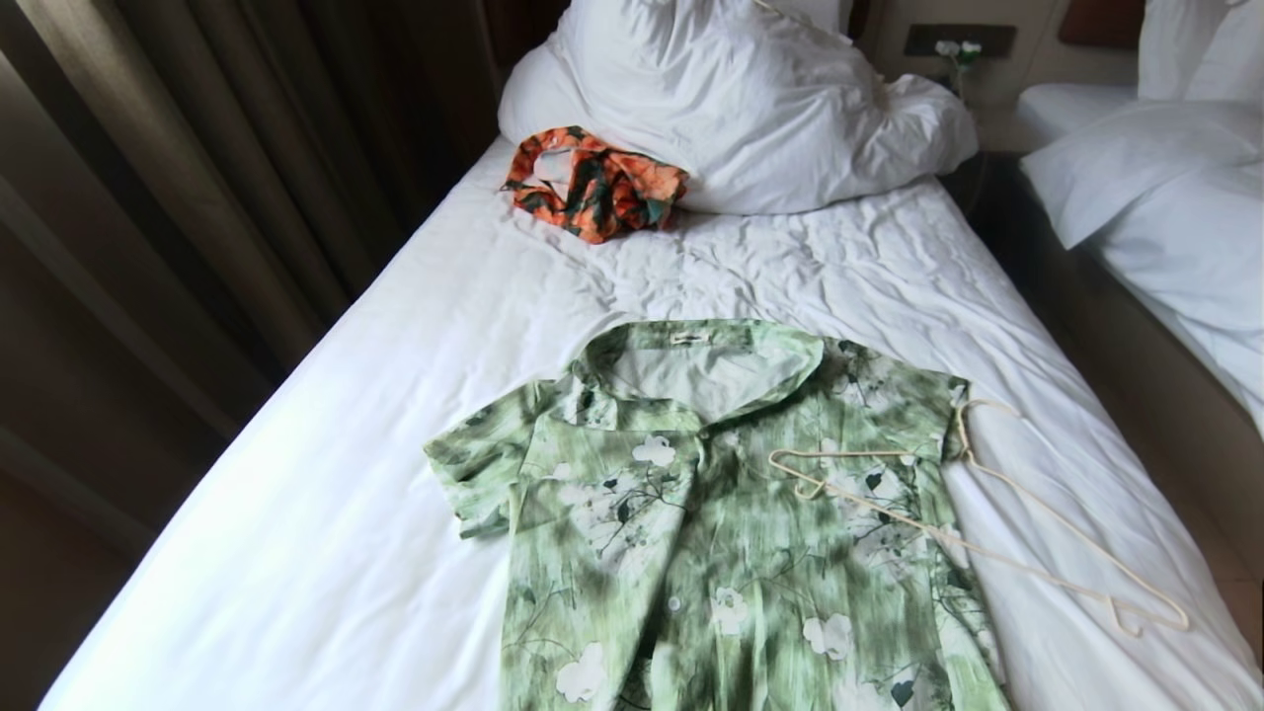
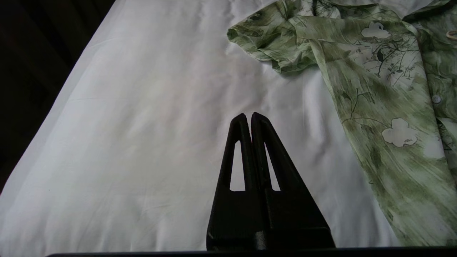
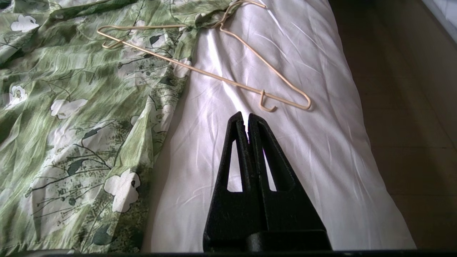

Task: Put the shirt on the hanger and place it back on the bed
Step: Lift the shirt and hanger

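Flat on the bed (image 1: 395, 415), shirt (image 1: 691, 533), hanger (image 1: 987, 533) partly across it.

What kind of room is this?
Probably a hotel bedroom: two white beds stand side by side, this bed and a second bed, with a pillow and long curtains.

Head view: high, facing down the bed (image 1: 326, 513) toward its head end. Left wrist view: low, close over the sheet by the bed's left edge. Right wrist view: low, close by the right edge. Shared by all: the shirt (image 1: 731, 523).
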